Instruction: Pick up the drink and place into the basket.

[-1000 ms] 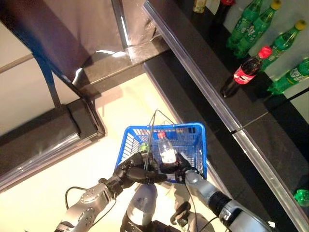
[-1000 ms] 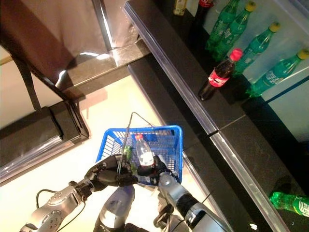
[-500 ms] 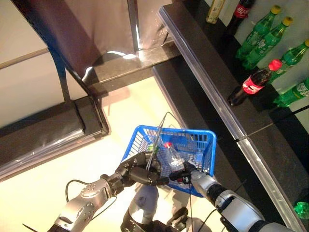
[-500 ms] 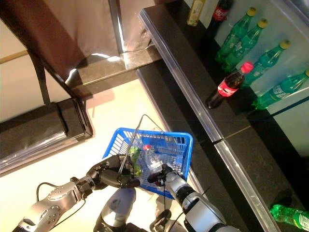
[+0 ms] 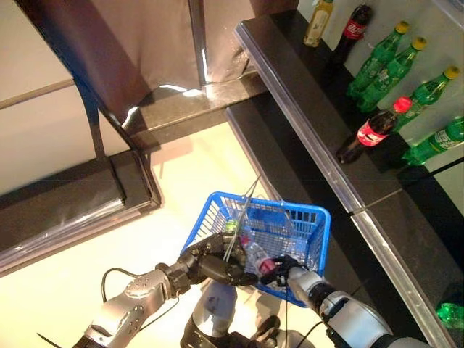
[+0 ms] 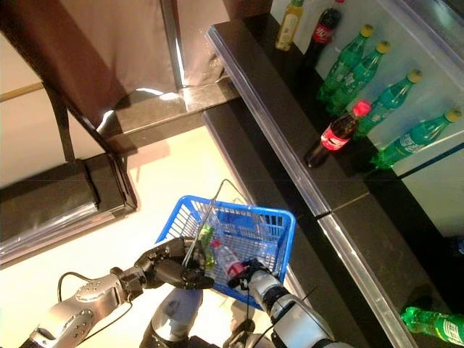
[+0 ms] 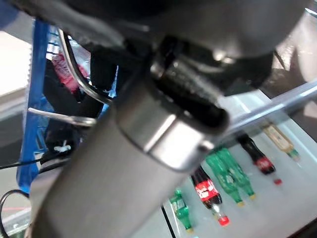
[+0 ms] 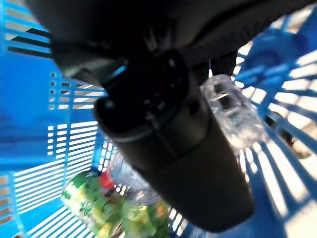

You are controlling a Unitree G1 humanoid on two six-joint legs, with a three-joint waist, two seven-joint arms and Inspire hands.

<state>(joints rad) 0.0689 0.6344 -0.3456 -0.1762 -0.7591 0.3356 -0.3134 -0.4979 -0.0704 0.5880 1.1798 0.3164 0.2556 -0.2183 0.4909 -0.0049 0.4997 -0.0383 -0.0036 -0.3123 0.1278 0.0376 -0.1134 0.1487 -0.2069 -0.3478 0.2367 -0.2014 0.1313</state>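
A blue plastic basket (image 5: 308, 221) hangs over the pale floor. My left hand (image 5: 210, 264) is curled round its wire handle (image 7: 74, 89). My right hand (image 5: 281, 268) reaches into the basket from its near side, opening at the base of a clear drink bottle (image 5: 252, 254) with a red cap. The bottle lies tilted low inside the basket, cap toward the left hand. It also shows past the thumb as the clear bottle (image 8: 233, 116). A green bottle (image 6: 206, 233) lies in the basket beside it, seen close up as the green bottle (image 8: 99, 203).
To the right runs a black counter (image 5: 304, 101) with a metal edge strip. Behind it stand several green bottles (image 5: 373, 65), cola bottles (image 5: 373, 130) and a yellow bottle (image 5: 317, 22). Another green bottle (image 5: 451, 315) lies at the lower right. A dark ledge (image 5: 65, 210) runs on the left.
The clear bottle has gone from upright above the rim to tilted low inside the basket, with my right hand following it down. The camera has shifted.
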